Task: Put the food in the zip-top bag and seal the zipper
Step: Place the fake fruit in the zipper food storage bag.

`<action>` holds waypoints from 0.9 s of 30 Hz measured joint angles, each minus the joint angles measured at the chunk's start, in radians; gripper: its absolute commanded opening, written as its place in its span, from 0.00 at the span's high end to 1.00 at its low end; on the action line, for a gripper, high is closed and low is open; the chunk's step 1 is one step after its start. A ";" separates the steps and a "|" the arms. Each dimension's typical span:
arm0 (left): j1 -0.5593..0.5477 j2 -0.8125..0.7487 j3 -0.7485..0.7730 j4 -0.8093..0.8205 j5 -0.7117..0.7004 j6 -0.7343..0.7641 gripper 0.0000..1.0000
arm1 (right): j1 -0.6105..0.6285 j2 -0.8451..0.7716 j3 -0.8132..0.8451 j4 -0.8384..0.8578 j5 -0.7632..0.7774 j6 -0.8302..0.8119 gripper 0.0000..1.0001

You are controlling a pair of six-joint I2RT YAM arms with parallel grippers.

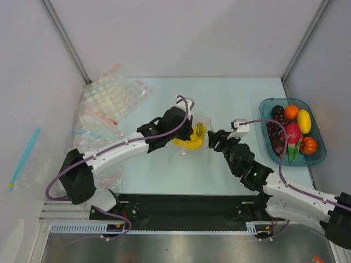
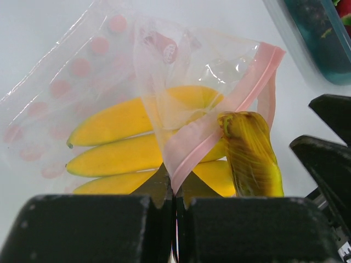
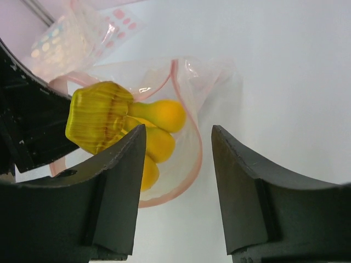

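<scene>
From above, the zip-top bag (image 1: 202,125) lies mid-table with the banana bunch (image 1: 190,143) partly inside. The left gripper (image 1: 192,131) sits at the bag's left edge, and the right gripper (image 1: 215,140) hovers just right of the bag. Well to the bag's right, a teal tray (image 1: 264,109) holds the dragon fruit (image 1: 292,133), orange round fruit (image 1: 291,112) and dark purple fruit (image 1: 278,110). A heap of spare bags (image 1: 109,98) lies well to its left.

Left wrist: the fingers are pressed together, pinching the zipper (image 2: 203,142) — the strip crosses in front of the bananas.

Right wrist: the fingers (image 3: 241,181) are spread and hold nothing — the bag's open mouth and the bunch's brown-streaked stem lie just beyond them.
</scene>
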 measured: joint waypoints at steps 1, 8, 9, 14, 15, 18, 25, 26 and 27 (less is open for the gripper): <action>0.000 0.000 -0.001 0.000 -0.003 0.000 1.00 | -0.001 0.008 0.001 -0.004 -0.013 0.001 0.46; 0.001 0.000 -0.003 0.000 -0.003 0.001 1.00 | -0.013 0.027 0.014 -0.024 -0.051 0.008 0.41; 0.001 0.000 -0.003 0.000 -0.003 0.001 1.00 | -0.015 0.026 0.016 -0.024 -0.051 0.009 0.40; 0.001 0.000 -0.003 0.001 0.000 0.001 0.99 | -0.027 0.002 0.017 -0.023 -0.064 0.022 0.35; 0.001 0.001 -0.003 0.003 0.002 0.001 1.00 | -0.031 -0.004 0.018 -0.023 -0.074 0.021 0.33; 0.001 0.003 -0.003 0.006 0.017 0.002 1.00 | -0.037 -0.010 0.018 -0.013 -0.119 0.019 0.27; 0.000 0.011 -0.003 0.007 0.030 0.003 1.00 | -0.034 0.006 0.020 0.026 -0.230 -0.002 0.21; 0.000 0.011 -0.003 0.007 0.032 0.003 1.00 | -0.032 0.012 0.021 0.029 -0.239 -0.003 0.21; 0.000 0.012 -0.003 0.007 0.035 0.003 1.00 | -0.030 0.018 0.022 0.032 -0.248 -0.005 0.21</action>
